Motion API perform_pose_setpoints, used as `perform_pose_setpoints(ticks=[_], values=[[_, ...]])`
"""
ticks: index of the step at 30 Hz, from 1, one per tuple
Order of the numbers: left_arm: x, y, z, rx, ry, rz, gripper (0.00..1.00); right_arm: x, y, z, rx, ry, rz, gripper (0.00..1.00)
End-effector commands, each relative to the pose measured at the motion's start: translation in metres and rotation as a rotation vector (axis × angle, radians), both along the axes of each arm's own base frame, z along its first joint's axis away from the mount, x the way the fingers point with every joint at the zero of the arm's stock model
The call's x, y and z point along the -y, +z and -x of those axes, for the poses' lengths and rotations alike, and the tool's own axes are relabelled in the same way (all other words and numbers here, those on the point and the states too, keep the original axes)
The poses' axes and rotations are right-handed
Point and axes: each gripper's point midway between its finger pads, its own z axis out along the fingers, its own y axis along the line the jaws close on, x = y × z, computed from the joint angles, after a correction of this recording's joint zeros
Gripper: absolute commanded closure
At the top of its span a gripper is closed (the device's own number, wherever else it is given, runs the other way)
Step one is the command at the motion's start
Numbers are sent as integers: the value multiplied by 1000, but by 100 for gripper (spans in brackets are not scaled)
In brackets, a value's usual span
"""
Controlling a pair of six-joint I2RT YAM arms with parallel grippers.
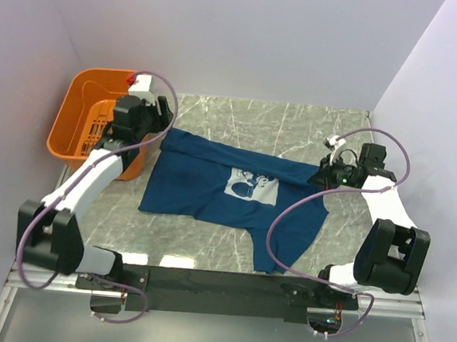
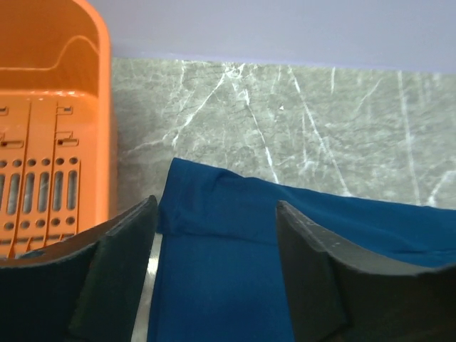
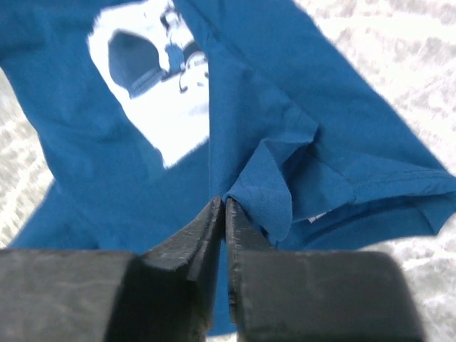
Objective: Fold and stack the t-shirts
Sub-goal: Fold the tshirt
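Dark navy-blue cotton t-shirt (image 1: 203, 186), frame centre: first fold seemingly laid. Left gripper (image 2: 215, 208) apart; right gripper (image 3: 224, 204) near-together, hold unclear. Calls for regrasping.

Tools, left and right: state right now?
Left tool: open, holding nothing.
Right tool: closed, pinching a fold of the t-shirt.

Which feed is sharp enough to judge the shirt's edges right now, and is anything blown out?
Left wrist: t-shirt hem and marble table crisp, evenly lit. Right wrist: cloth slightly soft, the table washed out, the print glaring. Top external: even light, a pale glare strip along the table's near edge.
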Motion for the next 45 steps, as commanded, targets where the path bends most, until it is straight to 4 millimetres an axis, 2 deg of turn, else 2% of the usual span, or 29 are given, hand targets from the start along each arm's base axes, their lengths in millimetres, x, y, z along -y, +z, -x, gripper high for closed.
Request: perform_pose_setpoints(ticks=[1,3,4,6,8,9,13,16,19,25,28,33,38,43,45], values=[[-7,25,19,59,42,49,27,5,-12,14,-7,50,100,82],[-12,36,34,82,52,60,23,14,-20,22,-46,34,163,70],[-13,31,36,66,54,56,22,19,-20,22,-46,18,192,67],[-16,37,47,81,64,69,21,33,-18,20,-43,-35,248,61],[-20,46,57,108,74,84,19,40,-6,14,-18,-90,260,55],[-22,41,63,89,80,83,15,44,-5,11,-27,-121,268,54],[-26,39,78,90,95,121,12,40,9,-12,-151,-290,121,51],[-28,32,91,73,107,142,12,33,3,-22,-260,-376,40,48],[-31,25,99,57,120,158,12,35,-13,-27,-339,-435,43,48],[-30,7,117,29,118,193,12,26,-51,-5,-464,-348,133,47],[-30,2,120,19,115,203,12,17,-60,2,-481,-296,166,47],[-28,0,120,12,108,210,12,5,-76,-3,-518,-279,199,48],[-28,1,122,15,108,212,12,4,-86,-12,-557,-296,223,48],[-28,-3,125,10,108,222,12,-3,-91,-12,-565,-274,251,50],[-27,-3,126,9,106,226,12,-4,-91,-12,-562,-270,247,55]])
